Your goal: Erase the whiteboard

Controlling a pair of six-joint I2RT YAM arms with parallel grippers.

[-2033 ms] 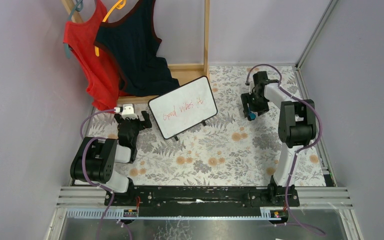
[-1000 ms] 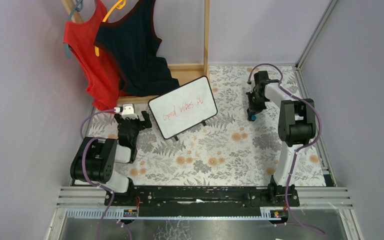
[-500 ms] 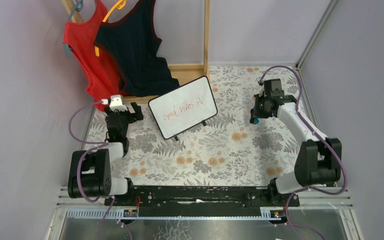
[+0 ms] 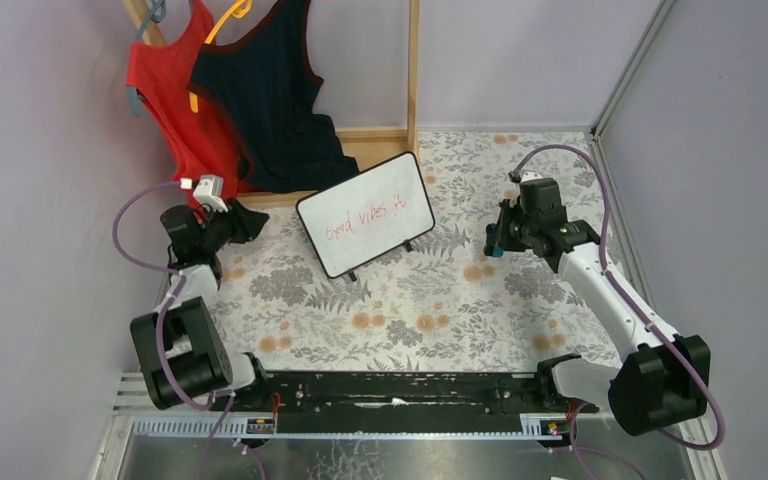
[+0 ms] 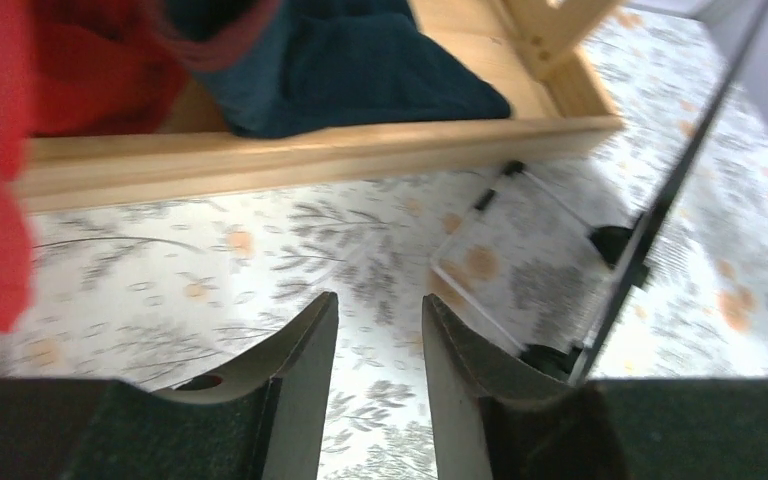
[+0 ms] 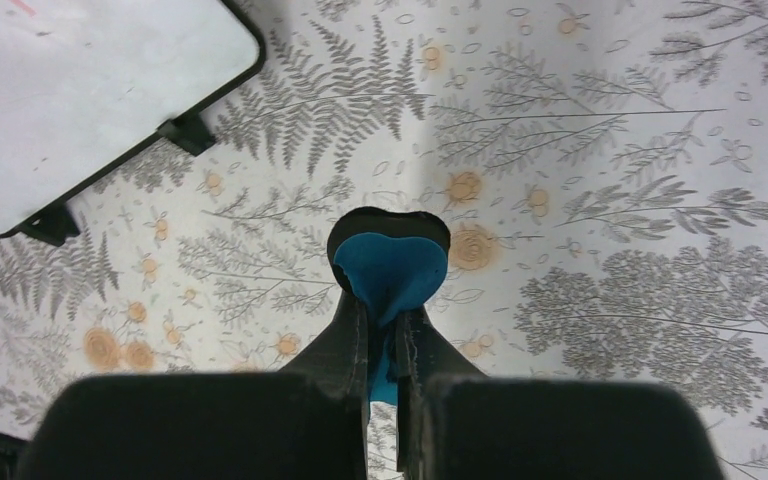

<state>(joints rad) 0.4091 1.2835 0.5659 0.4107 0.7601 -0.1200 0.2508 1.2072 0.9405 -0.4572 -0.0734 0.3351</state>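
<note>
The whiteboard (image 4: 365, 213) stands tilted on small black feet at mid-table, with red writing on its face. My right gripper (image 4: 494, 243) hovers to its right, shut on a blue eraser (image 6: 390, 265) that sticks out past the fingertips; the right wrist view shows the board's corner (image 6: 90, 90) at upper left. My left gripper (image 4: 248, 222) is off the board's left edge, its jaws narrowly open with nothing between them. From the left wrist the whiteboard (image 5: 660, 200) appears edge-on at right, ahead of the left gripper (image 5: 380, 305).
A red top (image 4: 175, 110) and a dark navy top (image 4: 270, 100) hang on a wooden rack (image 4: 412, 70) behind the board; the rack's base beam (image 5: 310, 155) lies just beyond my left fingers. Walls close in on the left and right of the floral tablecloth (image 4: 410, 300).
The left arm swung left and back toward the red top, and its jaws narrowed. The right arm carried the eraser nearer and toward the board.
</note>
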